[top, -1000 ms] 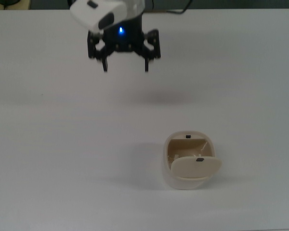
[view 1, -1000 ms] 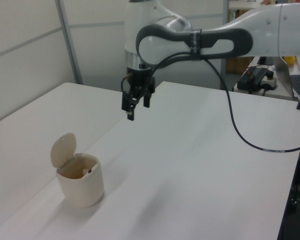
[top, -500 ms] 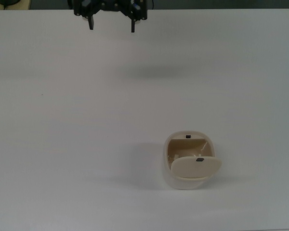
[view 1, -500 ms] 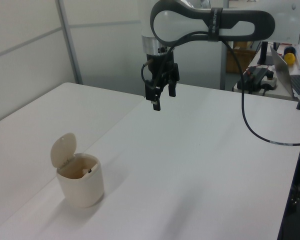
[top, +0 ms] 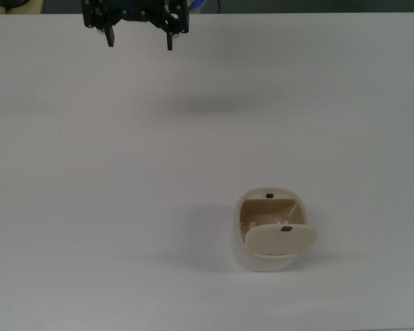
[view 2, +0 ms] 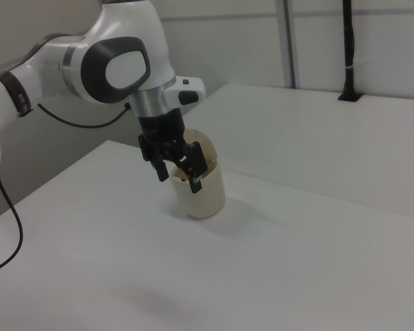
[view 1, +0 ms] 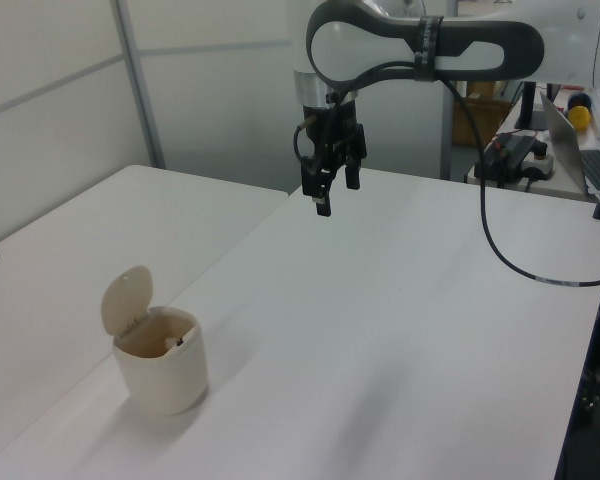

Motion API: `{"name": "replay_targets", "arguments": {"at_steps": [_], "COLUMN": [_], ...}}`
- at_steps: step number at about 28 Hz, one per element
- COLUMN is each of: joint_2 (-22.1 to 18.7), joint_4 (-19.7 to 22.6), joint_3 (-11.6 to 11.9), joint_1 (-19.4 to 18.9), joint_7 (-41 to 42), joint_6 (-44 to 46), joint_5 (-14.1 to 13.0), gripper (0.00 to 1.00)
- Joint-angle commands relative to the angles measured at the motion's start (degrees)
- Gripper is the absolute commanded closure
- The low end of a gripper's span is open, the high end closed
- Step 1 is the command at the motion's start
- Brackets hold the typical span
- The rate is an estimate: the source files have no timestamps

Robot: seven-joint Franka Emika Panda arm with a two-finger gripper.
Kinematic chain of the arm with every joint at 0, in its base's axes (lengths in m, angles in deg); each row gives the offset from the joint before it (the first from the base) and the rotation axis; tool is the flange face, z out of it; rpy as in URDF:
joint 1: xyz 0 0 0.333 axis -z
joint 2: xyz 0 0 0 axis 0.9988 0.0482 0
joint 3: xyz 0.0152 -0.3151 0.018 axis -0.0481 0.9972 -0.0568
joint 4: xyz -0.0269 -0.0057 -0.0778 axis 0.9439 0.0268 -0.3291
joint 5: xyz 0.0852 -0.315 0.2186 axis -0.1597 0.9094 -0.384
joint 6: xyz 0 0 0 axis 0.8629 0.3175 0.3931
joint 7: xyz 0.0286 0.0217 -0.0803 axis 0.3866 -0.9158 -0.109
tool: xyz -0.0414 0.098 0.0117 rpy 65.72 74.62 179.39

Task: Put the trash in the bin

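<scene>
The tool (top: 139, 40) hangs empty with its 2 fingers spread apart above the far edge of the white counter (top: 90, 207), well apart from the bin (top: 270, 234), whose flap lid (view 1: 126, 297) stands tipped open over a pale lump, seemingly the trash (view 1: 164, 346), inside.

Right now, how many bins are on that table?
1. The bin stands alone on the white table, toward the top view's lower right, lid tipped open. The end effector hangs far from it. Nothing else in view could hide another.
</scene>
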Motion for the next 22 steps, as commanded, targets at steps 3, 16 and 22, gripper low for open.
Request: {"name": "replay_targets", "arguments": {"at_steps": [3, 16, 22], "joint_2": [-0.9, -1.8, -1.7], "joint_4": [0.7, 0.5, 0.5], "joint_3": [0.3, 0.8, 0.9], "joint_1": [-0.2, -0.2, -0.1], "joint_7": [1.4, 1.5, 1.2], "joint_6": [0.6, 0.9, 0.9], "joint_5": [0.5, 0.4, 0.4], "gripper": [0.0, 0.0, 0.0]}}
